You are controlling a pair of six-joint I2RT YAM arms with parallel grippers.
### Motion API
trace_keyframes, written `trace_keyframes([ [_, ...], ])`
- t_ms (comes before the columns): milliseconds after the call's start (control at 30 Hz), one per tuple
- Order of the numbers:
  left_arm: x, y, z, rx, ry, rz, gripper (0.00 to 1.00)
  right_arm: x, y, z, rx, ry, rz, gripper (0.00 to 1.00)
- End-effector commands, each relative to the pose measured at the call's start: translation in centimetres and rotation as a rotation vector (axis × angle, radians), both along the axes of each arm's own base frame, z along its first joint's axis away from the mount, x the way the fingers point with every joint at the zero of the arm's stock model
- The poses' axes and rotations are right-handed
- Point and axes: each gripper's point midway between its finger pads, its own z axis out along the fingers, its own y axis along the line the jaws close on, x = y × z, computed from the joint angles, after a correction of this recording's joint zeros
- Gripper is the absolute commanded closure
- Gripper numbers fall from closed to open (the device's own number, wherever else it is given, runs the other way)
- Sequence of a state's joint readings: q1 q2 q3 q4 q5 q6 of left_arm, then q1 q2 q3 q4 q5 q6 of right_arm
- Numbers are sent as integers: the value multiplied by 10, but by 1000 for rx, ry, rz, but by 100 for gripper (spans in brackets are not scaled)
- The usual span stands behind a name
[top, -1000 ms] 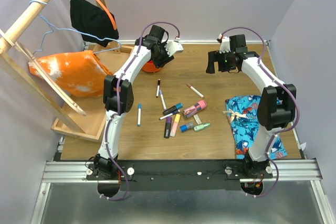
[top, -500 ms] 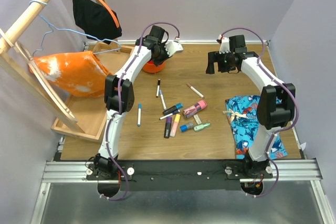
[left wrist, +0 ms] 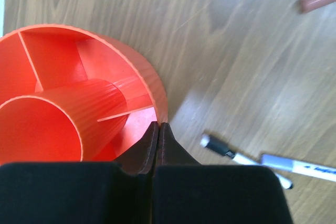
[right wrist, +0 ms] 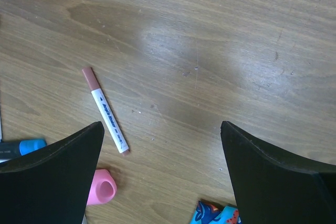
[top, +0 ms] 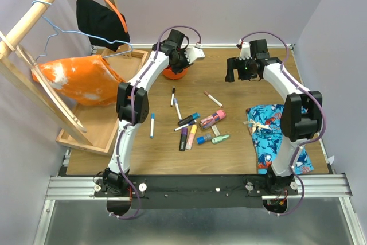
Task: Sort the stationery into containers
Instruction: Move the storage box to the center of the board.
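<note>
Left fingers [left wrist: 142, 156] are pressed together on the rim of orange pot [left wrist: 79, 72], near far edge of tabletop [top: 243, 153]. Empty right fingers [right wrist: 52, 174] wide apart over far-right tabletop, red-capped pen [right wrist: 105, 109] below. Pens and markers [top: 194, 125] lie scattered mid-tabletop.

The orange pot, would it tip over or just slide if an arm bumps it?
It would probably slide: the orange pot looks like thin, light plastic sitting on a smooth wooden table. Tipping seems less likely, since its wall appears to flare out toward the base. Its inner tube and dividers likely keep it stiff if gripped.
</note>
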State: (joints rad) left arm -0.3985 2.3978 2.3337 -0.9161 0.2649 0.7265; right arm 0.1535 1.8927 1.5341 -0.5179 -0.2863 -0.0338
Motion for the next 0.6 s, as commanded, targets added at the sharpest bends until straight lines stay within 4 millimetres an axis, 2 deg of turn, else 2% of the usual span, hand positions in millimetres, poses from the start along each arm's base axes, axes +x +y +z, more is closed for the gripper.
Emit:
trace_keyframes([
  [0, -27, -61, 47, -136, -56, -178, 98, -4, -4, -2, -21, 0, -12, 0],
  [67, -35, -79, 65, -198, -78, -233, 98, -6, -5, -3, -28, 0, -13, 0],
  [200, -43, -111, 88, -314, -98, -278, 98, -11, -7, 1, -34, -5, -14, 0],
  [333, -52, -138, 95, -402, -97, -324, 98, -16, -10, 2, -49, -6, -13, 0],
  [567, -57, -180, 105, -488, -174, -373, 98, -29, -23, 4, -79, -4, -31, 0],
])
